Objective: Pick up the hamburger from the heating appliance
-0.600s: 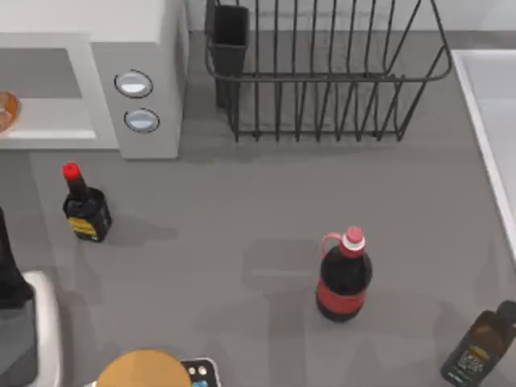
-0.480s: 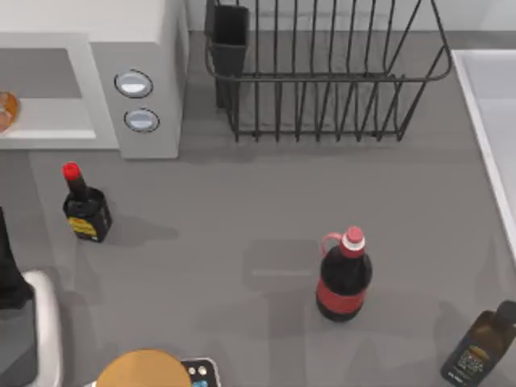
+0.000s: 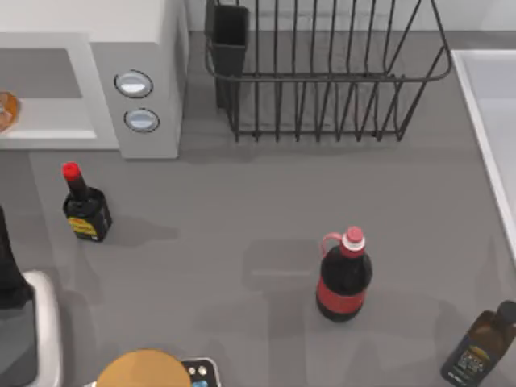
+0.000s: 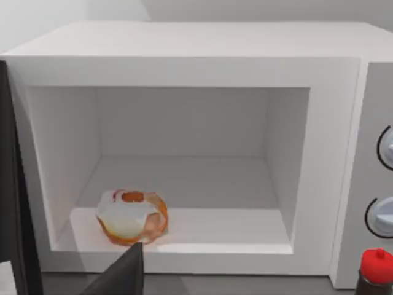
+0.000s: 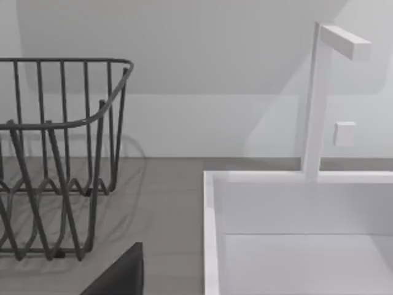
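From the top view, the hamburger (image 3: 5, 111) sits on the floor of the heating appliance (image 3: 137, 72), near the cavity's front lip, at the table's far left, half cut by the frame edge. My left arm is a dark shape at the left edge (image 3: 10, 266), short of the cavity. A small soy bottle (image 3: 85, 208) stands on the table in front of the appliance, so I judge my reach should go straight at the opening, left of that bottle.

In the left wrist view the cavity faces me squarely. The hamburger lies low toward one side wall, flat on its base with its orange top upward; being round, it has no long axis I can make out, so any jaw angle should serve. One dark fingertip of the left gripper (image 4: 123, 273) shows at the lower edge, just before the lip; I cannot tell whether the jaws are apart or closed. I would go in low and level, clearing the lip, and close around the paler rim.

The right wrist view shows the black wire rack (image 5: 55, 153), a white basin (image 5: 295, 233) and a fingertip of the parked right gripper (image 5: 123, 273); its jaw state I cannot tell.
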Action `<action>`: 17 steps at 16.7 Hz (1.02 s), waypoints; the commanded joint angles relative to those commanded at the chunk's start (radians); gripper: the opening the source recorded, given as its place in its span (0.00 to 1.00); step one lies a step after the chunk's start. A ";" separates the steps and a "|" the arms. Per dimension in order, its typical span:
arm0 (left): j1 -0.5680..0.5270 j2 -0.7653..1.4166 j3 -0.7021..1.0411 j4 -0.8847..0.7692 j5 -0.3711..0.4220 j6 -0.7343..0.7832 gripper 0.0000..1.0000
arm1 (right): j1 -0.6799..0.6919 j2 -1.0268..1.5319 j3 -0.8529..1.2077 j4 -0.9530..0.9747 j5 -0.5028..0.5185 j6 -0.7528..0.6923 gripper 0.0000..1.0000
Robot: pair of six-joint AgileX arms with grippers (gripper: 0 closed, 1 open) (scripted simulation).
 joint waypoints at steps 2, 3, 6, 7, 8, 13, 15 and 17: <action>0.000 0.000 0.000 0.000 0.000 0.000 1.00 | 0.000 0.000 0.000 0.000 0.000 0.000 1.00; 0.000 0.000 0.000 0.000 0.000 0.000 1.00 | 0.000 0.000 0.000 0.000 0.000 0.000 1.00; 0.000 0.000 0.000 0.000 0.000 0.000 1.00 | 0.000 0.000 0.000 0.000 0.000 0.000 1.00; 0.000 0.000 0.000 0.000 0.000 0.000 1.00 | 0.000 0.000 0.000 0.000 0.000 0.000 1.00; 0.000 0.000 0.000 0.000 0.000 0.000 1.00 | 0.000 0.000 0.000 0.000 0.000 0.000 1.00; 0.000 0.000 0.000 0.000 0.000 0.000 1.00 | 0.000 0.000 0.000 0.000 0.000 0.000 1.00; 0.001 0.010 0.005 0.006 0.001 0.001 1.00 | 0.000 0.000 0.000 0.000 0.000 0.000 1.00; 0.007 0.061 0.030 0.036 0.009 0.003 1.00 | 0.000 0.000 0.000 0.000 0.000 0.000 1.00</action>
